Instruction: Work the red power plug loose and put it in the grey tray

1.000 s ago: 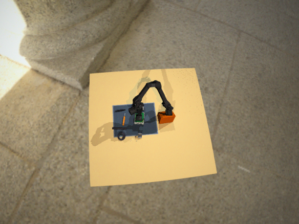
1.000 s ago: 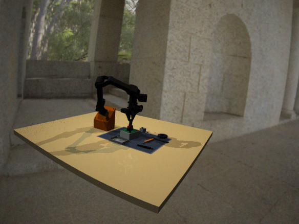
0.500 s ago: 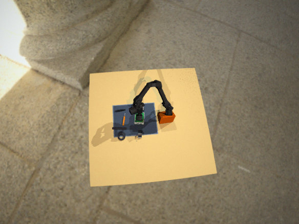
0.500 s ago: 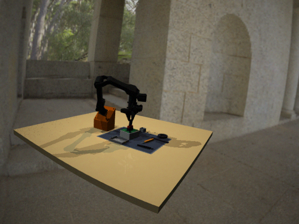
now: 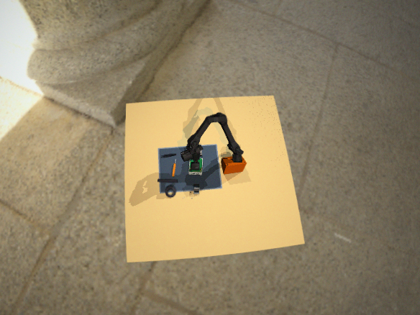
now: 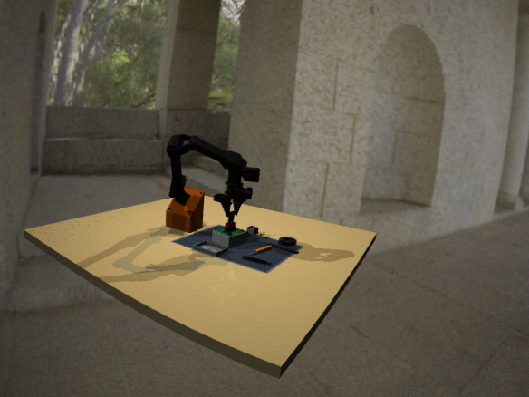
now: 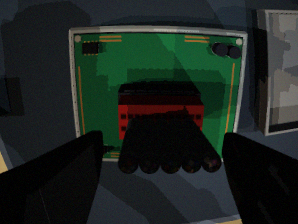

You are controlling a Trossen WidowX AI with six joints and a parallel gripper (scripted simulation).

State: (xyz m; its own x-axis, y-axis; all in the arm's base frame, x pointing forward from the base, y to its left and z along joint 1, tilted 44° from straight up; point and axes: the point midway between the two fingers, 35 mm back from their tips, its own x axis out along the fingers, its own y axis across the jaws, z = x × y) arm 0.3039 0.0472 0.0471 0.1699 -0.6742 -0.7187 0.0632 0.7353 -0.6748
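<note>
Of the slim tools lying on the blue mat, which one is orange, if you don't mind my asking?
The orange pen-like tool; the other two are black.

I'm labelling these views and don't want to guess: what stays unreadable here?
- Red plug's lower end: wrist view, hidden by its own dark cables.
- Plug from above: top view, hidden by the arm.
- Tray's far side: wrist view, cut off by the right edge.
- Chip's markings: wrist view, too small.

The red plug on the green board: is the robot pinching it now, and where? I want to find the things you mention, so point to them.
No, nothing is held: the gripper (image 6: 233, 217) (image 7: 164, 143) is open, its fingers apart around the plug's wires (image 7: 170, 142).
</note>
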